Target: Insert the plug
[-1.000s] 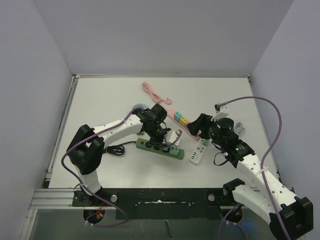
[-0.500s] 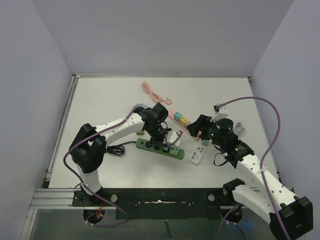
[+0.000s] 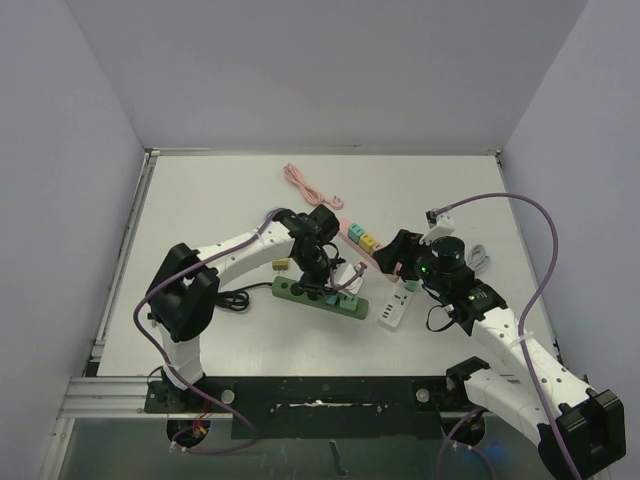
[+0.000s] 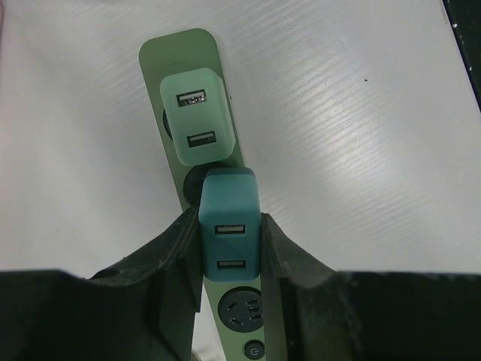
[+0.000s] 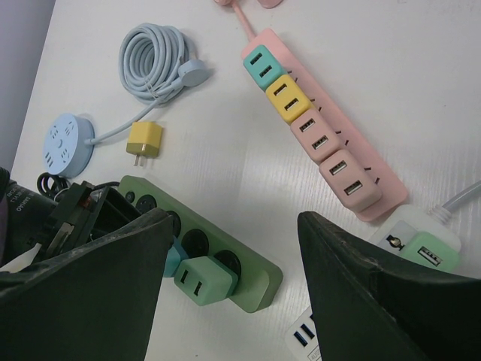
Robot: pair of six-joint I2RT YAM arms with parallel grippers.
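Even, bright overhead light; my table [image 4: 361,113] shows soft glare streaks. My left pincer's fingers [image 4: 176,256] look dark and slightly blurred.

Pink power strip [image 5: 340,135], yellow charger [image 5: 144,141]

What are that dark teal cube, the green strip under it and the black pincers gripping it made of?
The teal cube looks like moulded matte plastic: smooth faces, rounded edges. The green strip seems similar plastic, evenly coloured with a soft sheen. The black fingers are probably a rougher, dull plastic; hard to say more.
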